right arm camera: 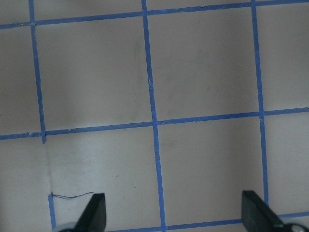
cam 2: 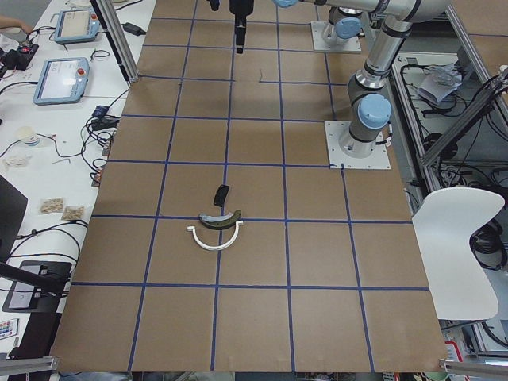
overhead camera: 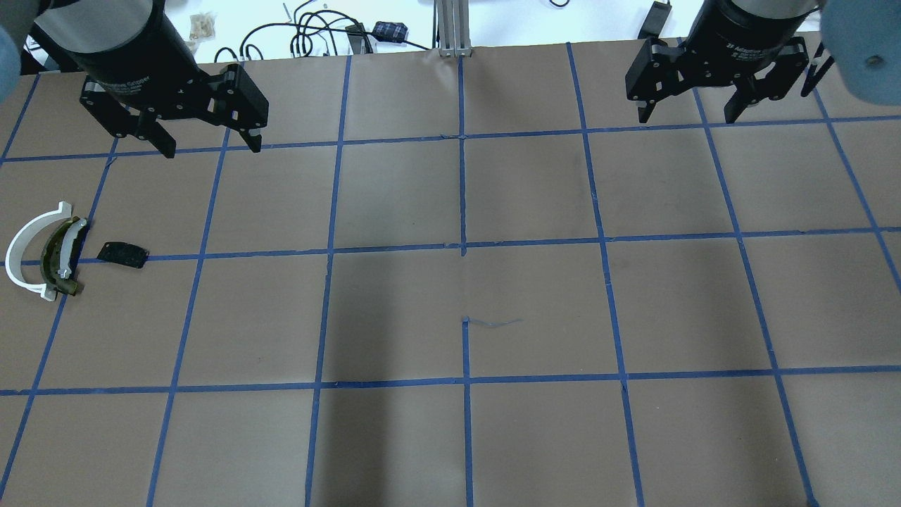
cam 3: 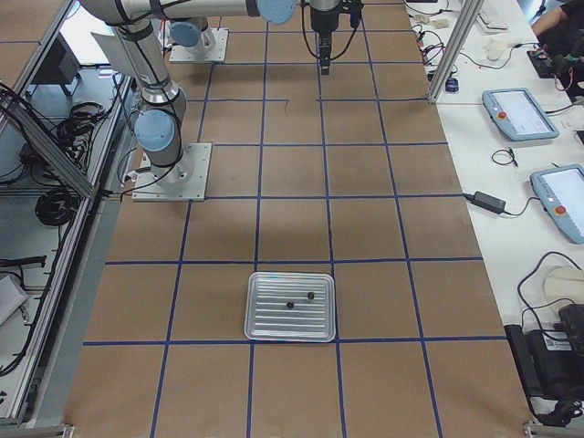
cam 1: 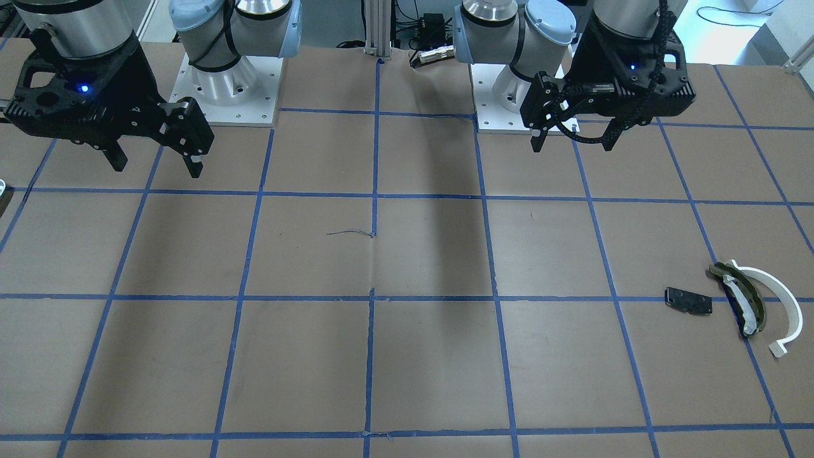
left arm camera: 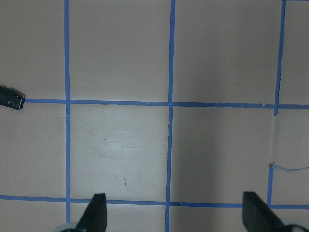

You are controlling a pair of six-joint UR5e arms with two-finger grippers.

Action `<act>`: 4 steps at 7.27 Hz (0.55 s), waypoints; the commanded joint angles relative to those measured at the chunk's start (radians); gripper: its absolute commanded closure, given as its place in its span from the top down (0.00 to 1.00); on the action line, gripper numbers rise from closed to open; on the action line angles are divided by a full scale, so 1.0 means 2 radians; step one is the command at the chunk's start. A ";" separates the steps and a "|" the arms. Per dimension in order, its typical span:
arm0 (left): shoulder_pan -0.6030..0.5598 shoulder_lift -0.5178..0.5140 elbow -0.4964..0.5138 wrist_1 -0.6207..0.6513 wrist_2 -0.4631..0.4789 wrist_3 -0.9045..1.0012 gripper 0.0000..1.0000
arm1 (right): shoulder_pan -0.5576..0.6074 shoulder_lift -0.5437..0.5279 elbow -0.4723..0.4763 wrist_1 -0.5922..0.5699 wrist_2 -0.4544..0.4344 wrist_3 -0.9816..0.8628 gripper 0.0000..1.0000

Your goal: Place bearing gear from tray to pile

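The pile lies at the table's left end: a white arc strip (overhead camera: 24, 257), a dark olive curved piece with white padding (overhead camera: 62, 257) and a small black plate (overhead camera: 123, 253). It also shows in the front view (cam 1: 747, 305) and the exterior left view (cam 2: 216, 226). The silver tray (cam 3: 265, 315) shows in full only in the exterior right view, with two small dark bearing gears (cam 3: 289, 305) on it. My left gripper (overhead camera: 210, 146) hangs open and empty above the table, beyond the pile. My right gripper (overhead camera: 690, 116) hangs open and empty at the far right.
Brown paper with a blue tape grid (overhead camera: 462, 246) covers the table. The arm bases stand on white plates (cam 1: 235, 95). Tablets and cables (cam 3: 516, 114) lie on the side bench past the table's edge. The black plate's corner (left arm camera: 10, 98) shows in the left wrist view.
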 commanded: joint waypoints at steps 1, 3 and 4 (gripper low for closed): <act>0.002 -0.004 0.002 -0.002 -0.002 0.001 1.00 | 0.000 -0.001 0.000 0.001 0.000 0.000 1.00; 0.002 -0.012 0.010 -0.007 -0.002 0.000 1.00 | 0.000 -0.002 0.000 0.001 0.000 0.000 1.00; 0.006 -0.013 0.013 -0.018 -0.004 0.000 1.00 | 0.000 -0.002 0.000 0.001 0.000 0.000 1.00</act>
